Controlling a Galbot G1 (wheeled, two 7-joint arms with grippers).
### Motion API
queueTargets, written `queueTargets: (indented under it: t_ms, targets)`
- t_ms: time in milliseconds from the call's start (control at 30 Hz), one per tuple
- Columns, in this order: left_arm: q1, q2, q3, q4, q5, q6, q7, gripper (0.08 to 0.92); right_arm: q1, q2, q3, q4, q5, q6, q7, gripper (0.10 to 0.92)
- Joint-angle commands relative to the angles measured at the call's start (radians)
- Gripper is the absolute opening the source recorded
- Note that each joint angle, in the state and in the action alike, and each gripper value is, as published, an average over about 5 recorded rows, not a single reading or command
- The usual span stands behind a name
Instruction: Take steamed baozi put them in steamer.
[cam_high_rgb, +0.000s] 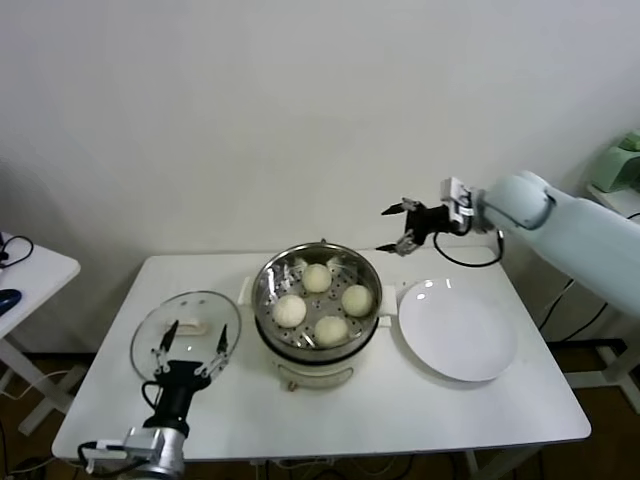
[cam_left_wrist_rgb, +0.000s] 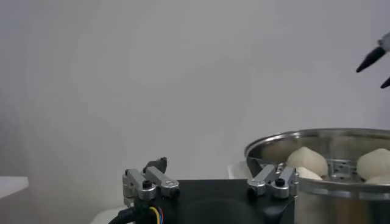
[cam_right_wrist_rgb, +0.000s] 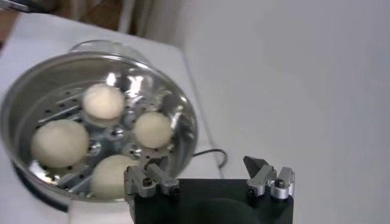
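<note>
The left gripper (cam_high_rgb: 192, 340) hovers with fingers spread and empty over the round glass lid (cam_high_rgb: 185, 331). Beyond it to its right, the shiny round steel steamer (cam_high_rgb: 317, 296) holds four cream-white domed baozi (cam_high_rgb: 331, 329) on its perforated tray. Farther off, the right gripper (cam_high_rgb: 399, 229) hangs released, empty, above the table's back edge, beyond the flat white plate (cam_high_rgb: 458, 329).

We see a white table (cam_high_rgb: 420, 410) against a pale wall (cam_high_rgb: 300, 100), an empty white plate (cam_high_rgb: 458, 330), and a glass lid (cam_high_rgb: 185, 325) lying flat.
</note>
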Motion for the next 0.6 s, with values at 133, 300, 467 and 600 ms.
queueTargets:
  t_ms: [133, 300, 467, 600]
  targets:
    - [-0.003, -0.003, -0.023, -0.028, -0.015, -0.002, -0.002, 0.823, -0.802, -0.148, 0.829, 0.213, -0.110, 0.079, 0.329, 0.823]
    - [-0.002, -0.007, -0.028, -0.024, -0.017, -0.008, 0.008, 0.823, -1.084, -0.002, 1.137, 0.282, -0.149, 0.094, 0.394, 0.823]
    - [0.010, -0.016, -0.047, -0.018, -0.020, -0.028, 0.058, 0.823, -1.300, 0.183, 1.360, 0.333, -0.216, 0.141, 0.420, 0.823]
    - [0.016, -0.021, -0.054, -0.019, -0.019, -0.023, 0.068, 0.823, -1.427, 0.309, 1.454, 0.370, -0.249, 0.188, 0.419, 0.823]
